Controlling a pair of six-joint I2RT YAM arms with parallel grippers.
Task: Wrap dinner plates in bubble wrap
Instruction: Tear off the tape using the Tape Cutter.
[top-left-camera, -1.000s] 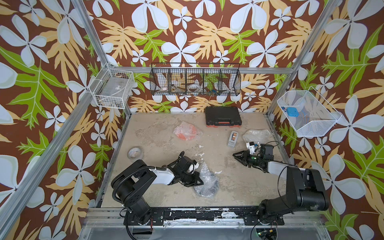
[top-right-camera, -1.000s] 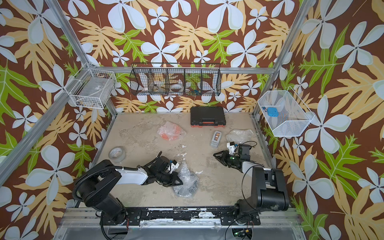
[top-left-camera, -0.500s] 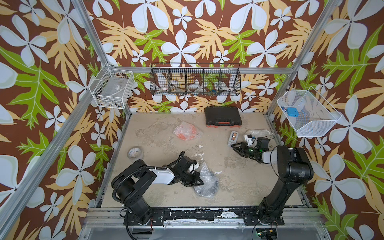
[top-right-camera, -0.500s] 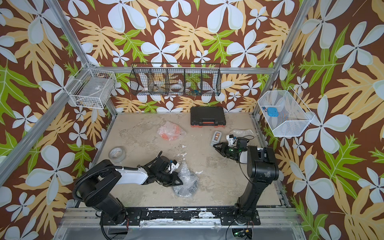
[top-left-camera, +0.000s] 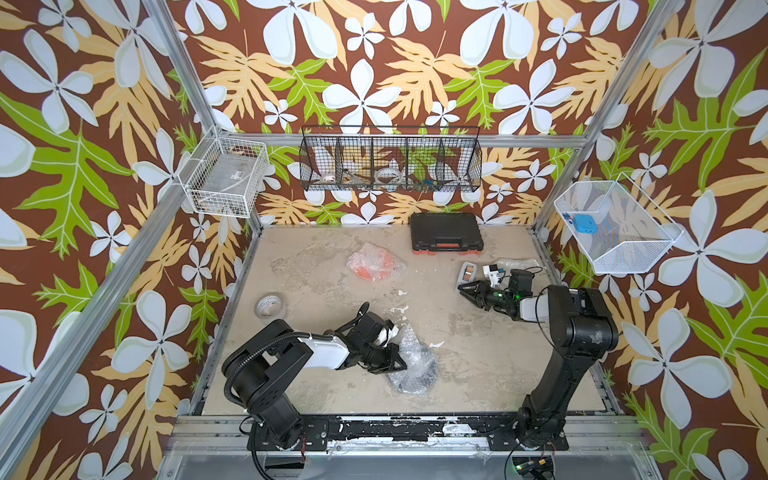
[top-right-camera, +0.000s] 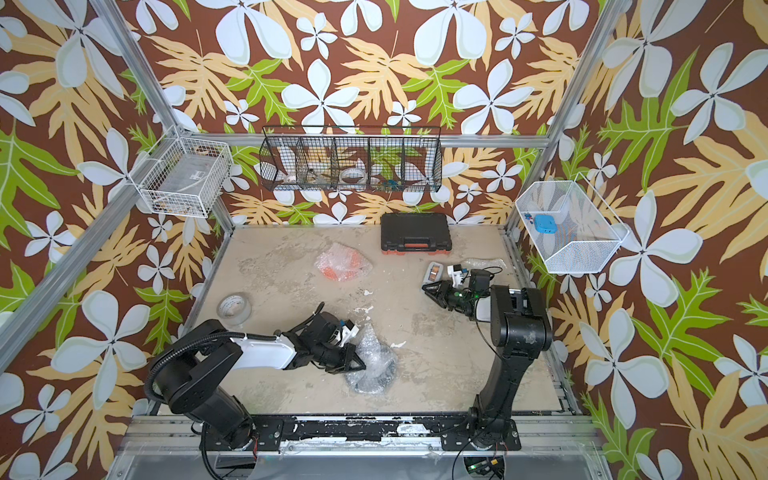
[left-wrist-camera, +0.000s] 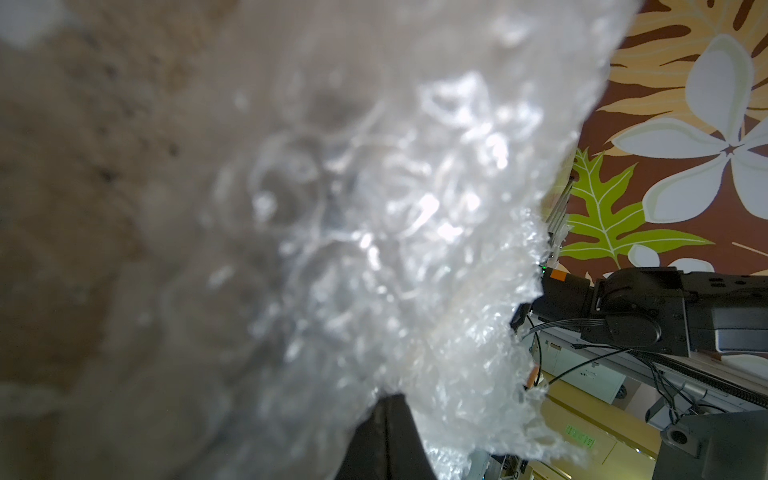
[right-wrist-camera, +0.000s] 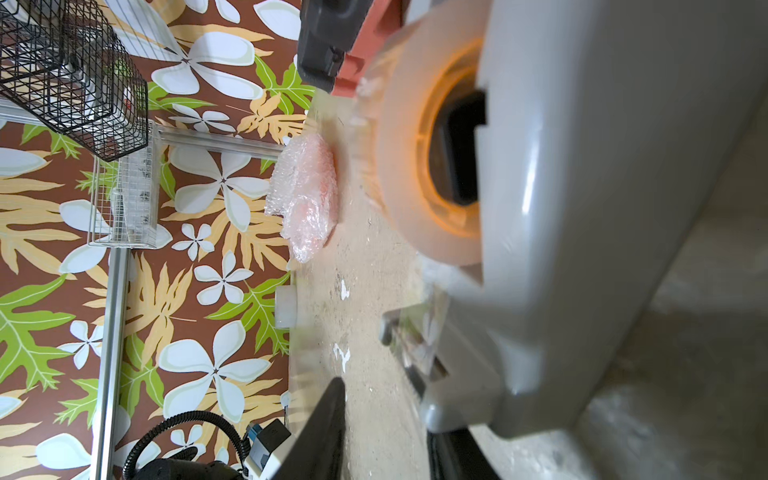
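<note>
Now left fingers (left-wrist-camera: 380, 444) pinched shut on bubble wrap (left-wrist-camera: 374, 228) edge; right fingers (right-wrist-camera: 328, 419) parted, empty.

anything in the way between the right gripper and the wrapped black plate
Nothing visible. Only bare table with a few small white flecks lies between the right gripper and the black plate in its bubble wrap. The tape dispenser sits just beyond the right gripper, and the left gripper pinches the wrap's far side.
</note>
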